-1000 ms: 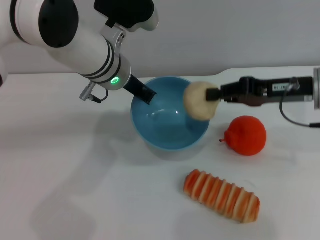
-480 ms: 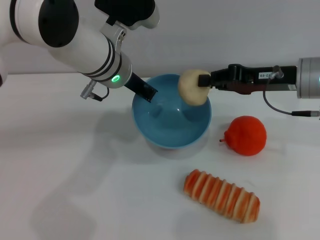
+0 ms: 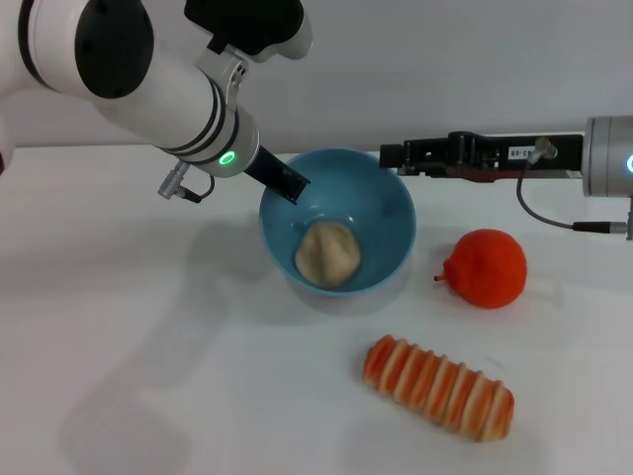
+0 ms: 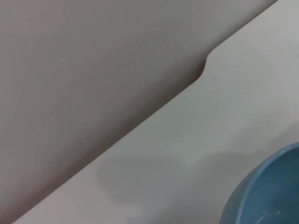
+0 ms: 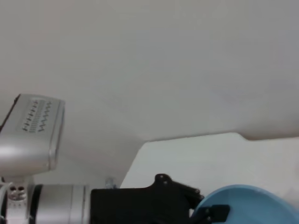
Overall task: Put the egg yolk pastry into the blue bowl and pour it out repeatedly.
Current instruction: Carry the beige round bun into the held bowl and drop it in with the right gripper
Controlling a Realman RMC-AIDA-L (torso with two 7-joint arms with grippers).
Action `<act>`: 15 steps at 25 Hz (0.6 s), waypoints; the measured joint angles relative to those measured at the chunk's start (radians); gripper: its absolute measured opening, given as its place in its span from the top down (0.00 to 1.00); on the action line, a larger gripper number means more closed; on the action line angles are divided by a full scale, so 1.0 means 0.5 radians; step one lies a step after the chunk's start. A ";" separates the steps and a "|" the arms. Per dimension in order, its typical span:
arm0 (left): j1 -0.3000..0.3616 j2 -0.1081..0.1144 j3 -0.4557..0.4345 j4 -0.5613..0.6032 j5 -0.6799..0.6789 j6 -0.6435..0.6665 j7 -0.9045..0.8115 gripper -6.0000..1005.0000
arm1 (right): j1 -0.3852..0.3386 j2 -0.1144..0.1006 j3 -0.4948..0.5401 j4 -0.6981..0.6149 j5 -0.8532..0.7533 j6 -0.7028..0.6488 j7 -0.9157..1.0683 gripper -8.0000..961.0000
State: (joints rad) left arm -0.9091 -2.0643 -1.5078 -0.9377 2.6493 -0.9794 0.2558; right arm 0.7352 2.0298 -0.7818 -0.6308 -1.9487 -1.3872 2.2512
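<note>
Dropped from the right gripper [image 3: 388, 155] since half a second ago, the egg yolk pastry [image 3: 327, 254] is now lying on the floor of the blue bowl [image 3: 388, 210], slightly toward the near wall. The right gripper is being held level just above the bowl's far rim and is carrying nothing; how wide its fingers are parted cannot be told. The bowl's left rim is being gripped by the left gripper [image 3: 290, 185], reaching down steeply from the robot's left. Being already clamped there, the left arm is judged better placed for pouring.
</note>
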 joint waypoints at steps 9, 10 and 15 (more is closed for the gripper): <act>0.020 -0.001 0.000 0.010 -0.001 0.046 0.000 0.99 | -0.220 0.069 0.008 -0.213 0.133 0.450 -0.650 0.54; 0.022 0.000 0.000 0.012 0.000 0.052 0.001 0.99 | -0.265 0.073 0.009 -0.231 0.208 0.488 -0.758 0.54; 0.024 0.004 0.001 0.012 0.000 0.072 0.004 0.99 | -0.446 0.066 0.009 -0.323 0.475 0.639 -1.169 0.53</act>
State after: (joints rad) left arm -0.8973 -2.0625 -1.5073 -0.9316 2.6494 -0.9432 0.2579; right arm 0.5121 2.0626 -0.7774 -0.7921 -1.7113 -1.0674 1.6668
